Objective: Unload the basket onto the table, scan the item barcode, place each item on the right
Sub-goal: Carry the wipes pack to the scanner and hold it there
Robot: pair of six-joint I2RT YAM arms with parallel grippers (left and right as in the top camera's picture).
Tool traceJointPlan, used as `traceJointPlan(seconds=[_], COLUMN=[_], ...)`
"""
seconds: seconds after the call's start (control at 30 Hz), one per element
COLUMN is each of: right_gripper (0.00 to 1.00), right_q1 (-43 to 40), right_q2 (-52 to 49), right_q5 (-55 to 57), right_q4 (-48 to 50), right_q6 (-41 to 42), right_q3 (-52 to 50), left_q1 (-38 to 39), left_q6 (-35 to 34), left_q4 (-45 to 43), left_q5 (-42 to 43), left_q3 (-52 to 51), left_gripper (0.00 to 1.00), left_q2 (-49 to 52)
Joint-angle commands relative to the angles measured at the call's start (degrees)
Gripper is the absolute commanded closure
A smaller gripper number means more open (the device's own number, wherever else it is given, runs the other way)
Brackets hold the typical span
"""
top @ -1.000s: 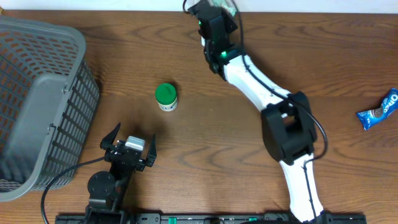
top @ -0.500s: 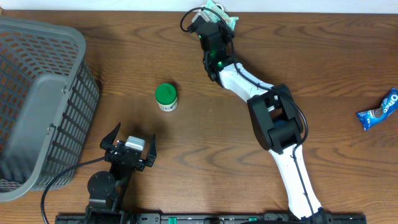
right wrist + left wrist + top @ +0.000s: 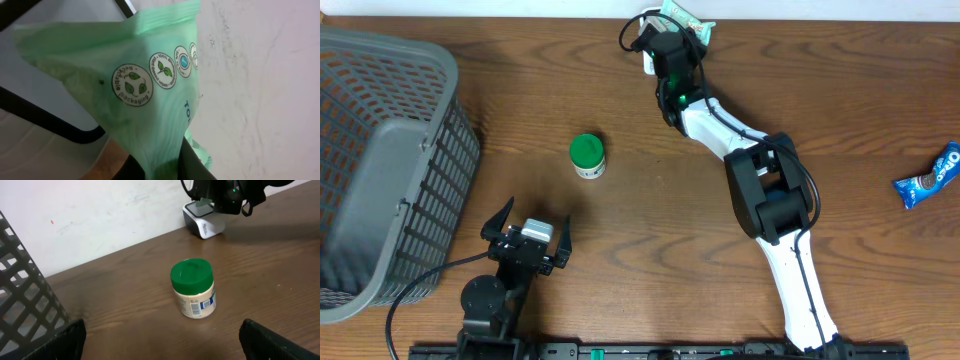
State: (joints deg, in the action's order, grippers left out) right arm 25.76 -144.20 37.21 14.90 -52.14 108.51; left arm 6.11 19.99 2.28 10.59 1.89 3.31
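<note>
You have one grey basket (image 3: pixel 380 150) filling the table's left side. Your right arm reaches to the far edge, and the right gripper (image 3: pixel 668 28) is pinched narrow on the one green packet (image 3: pixel 140 85), which sticks out past the fingers just over the single scanner (image 3: pixel 202 222). Your left gripper (image 3: pixel 535 213) hangs high at the near edge with its jaws spread wide, facing one green-lidded jar (image 3: pixel 193 287), and one blue cookie pack (image 3: pixel 927 177) lies far right.

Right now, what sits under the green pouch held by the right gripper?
In the left wrist view, a grey-and-white scanner stands on the table just below the green pouch and right gripper. The gripper covers the scanner's top; no barcode shows.
</note>
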Motion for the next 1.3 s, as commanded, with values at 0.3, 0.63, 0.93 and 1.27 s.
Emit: traceJointPlan(seconds=[0.3, 0.63, 0.93, 1.27], right_gripper=[0.99, 0.99, 0.99, 0.99], right_q1=[-0.8, -1.0, -1.0, -0.8], right_q2=[-0.1, 0.0, 0.0, -0.1], right_q5=[-3.8, -11.9, -11.6, -6.6], right_q4=[0.5, -21.7, -22.9, -11.2], right_q6=[3.3, 20.2, 19.3, -7.1], right_q3=[0.6, 4.1, 8.4, 12.0], left_q1=[0.0, 0.0, 0.0, 0.0], left_q6=[0.9, 0.9, 0.9, 0.9], left_q4=[0.6, 0.6, 0.6, 0.6], left_q5=[0.5, 0.5, 0.5, 0.5], left_q3=[-1.7, -1.7, -1.7, -1.7], left_gripper=[0.02, 0.02, 0.02, 0.02], left_q2=[-0.1, -0.1, -0.1, -0.1])
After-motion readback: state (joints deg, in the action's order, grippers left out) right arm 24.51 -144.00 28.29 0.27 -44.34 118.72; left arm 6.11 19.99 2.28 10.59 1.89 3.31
